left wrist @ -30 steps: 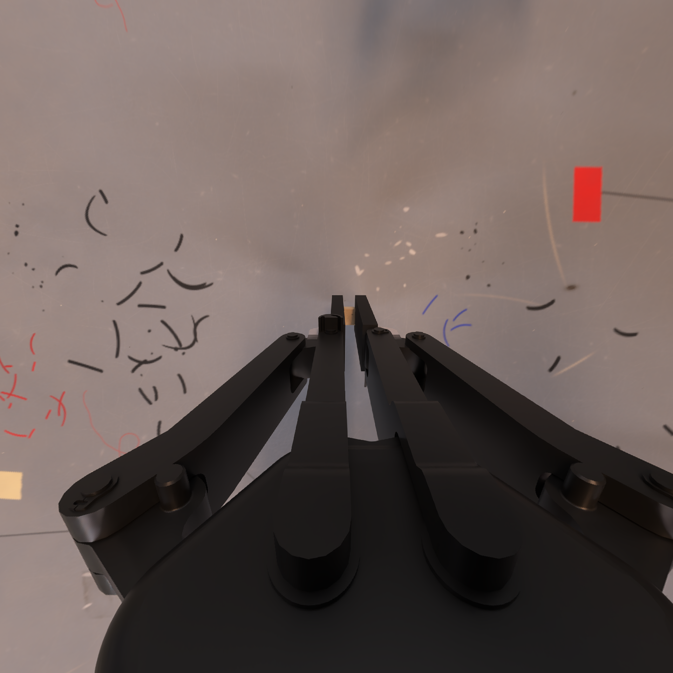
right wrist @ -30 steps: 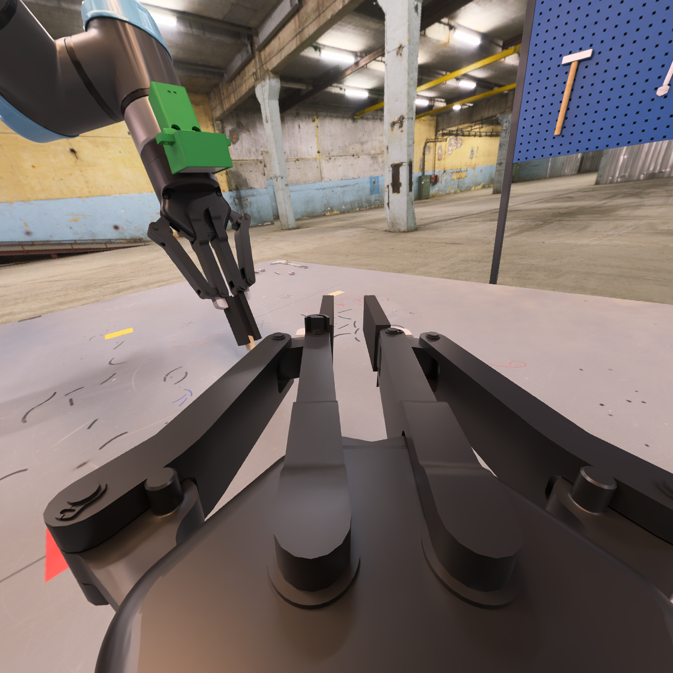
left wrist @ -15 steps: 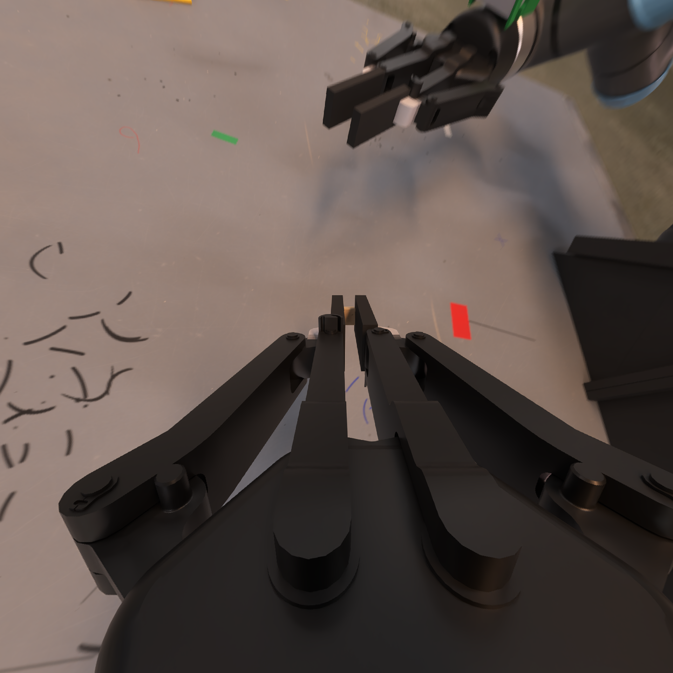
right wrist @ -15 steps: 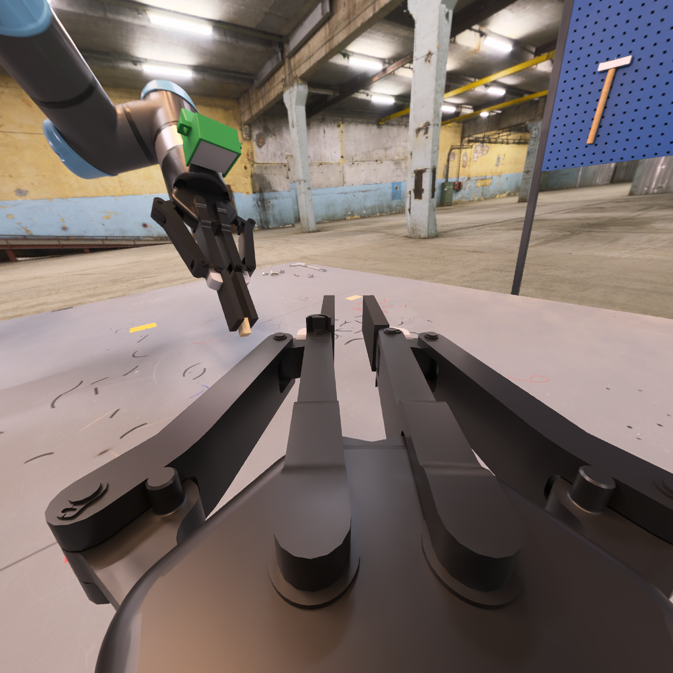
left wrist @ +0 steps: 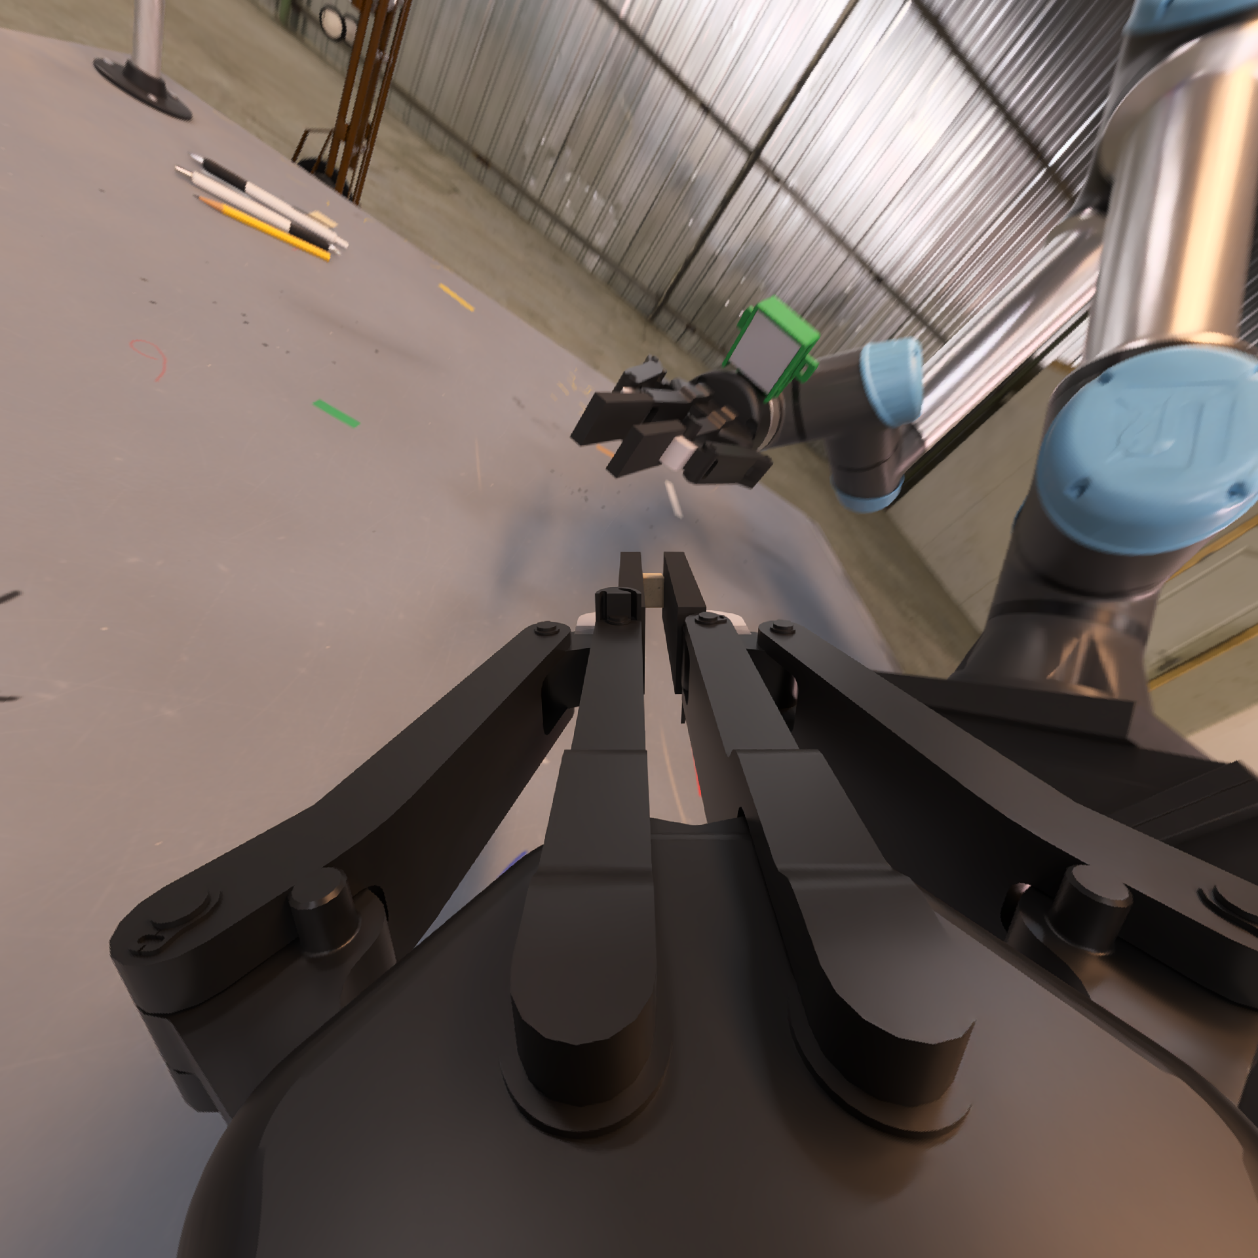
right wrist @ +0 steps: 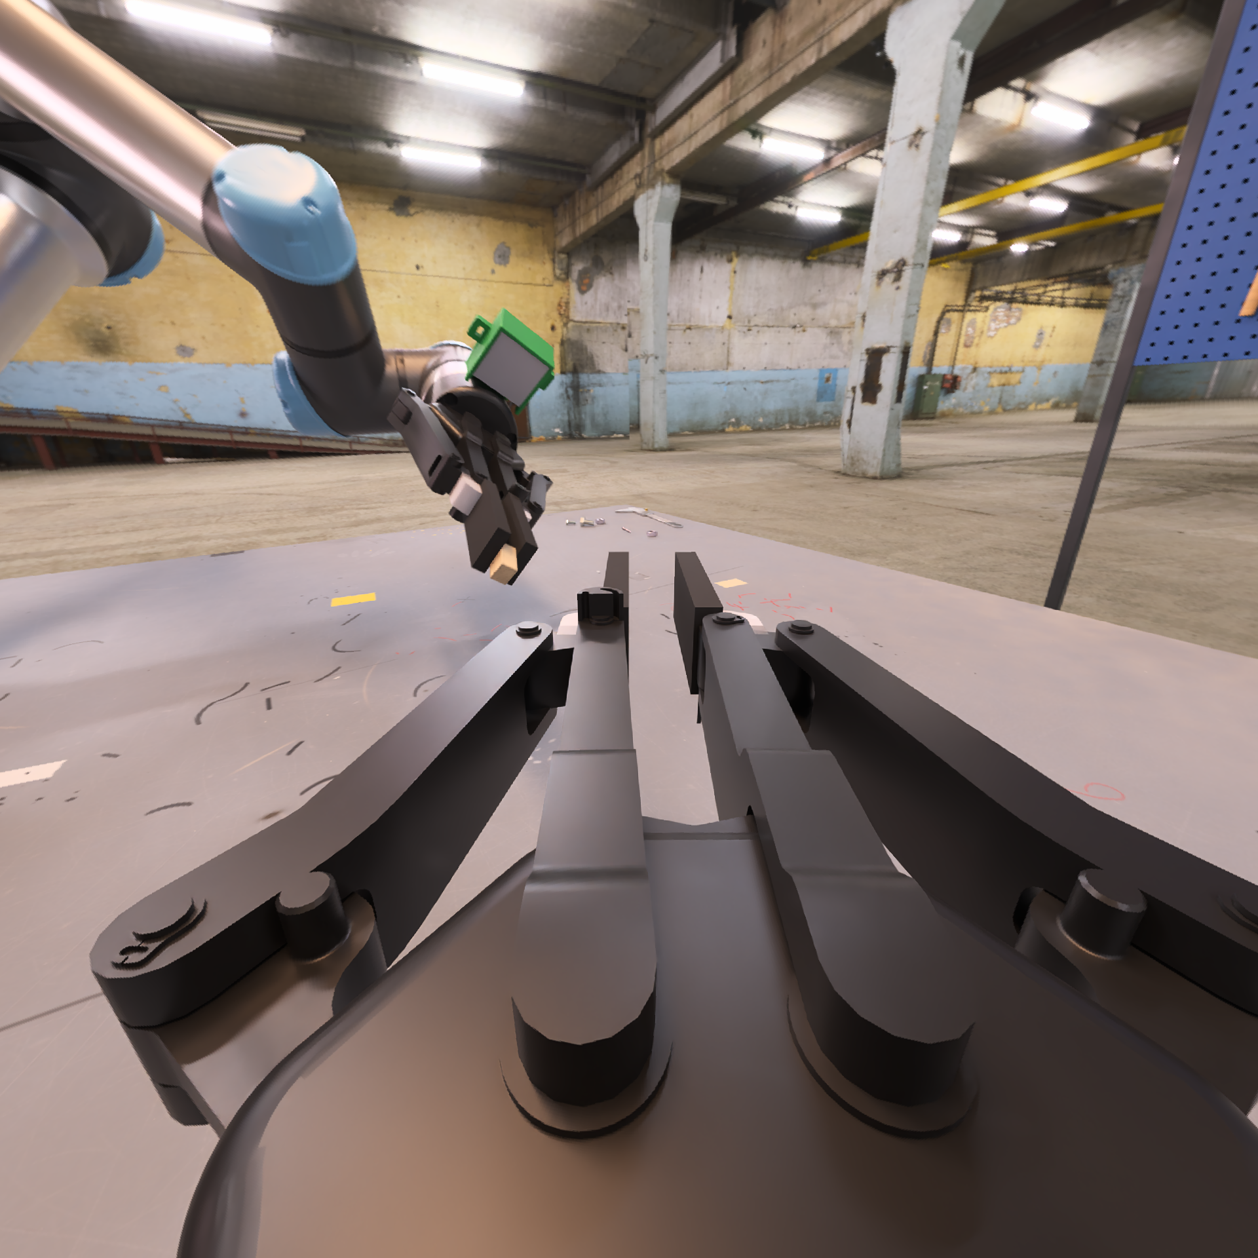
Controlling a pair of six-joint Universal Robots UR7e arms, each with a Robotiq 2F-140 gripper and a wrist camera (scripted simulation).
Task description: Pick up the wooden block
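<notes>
One wooden block (right wrist: 505,567), small and pale, sits pinched between the fingertips of the left end effector (right wrist: 502,555), clear above the grey worktop (right wrist: 204,681). In the left wrist view the same block (left wrist: 653,584) shows only as a sliver between the two pads, so the left end effector (left wrist: 652,578) is clenched on it.

I judge the pick to be made and the lift under way; what is left is to raise the block steadily and keep the squeeze even, since so little of it is caught that a jolt could let it slip.

Off to the side, the right end effector (right wrist: 650,578) hovers over the worktop with its jaws parted and nothing between them.

How deep the block reaches into the grip is hidden by the pads. Pens and a pencil (left wrist: 262,207) lie far back on the worktop, and small metal bits (right wrist: 623,523) at its far edge are too tiny to identify.
</notes>
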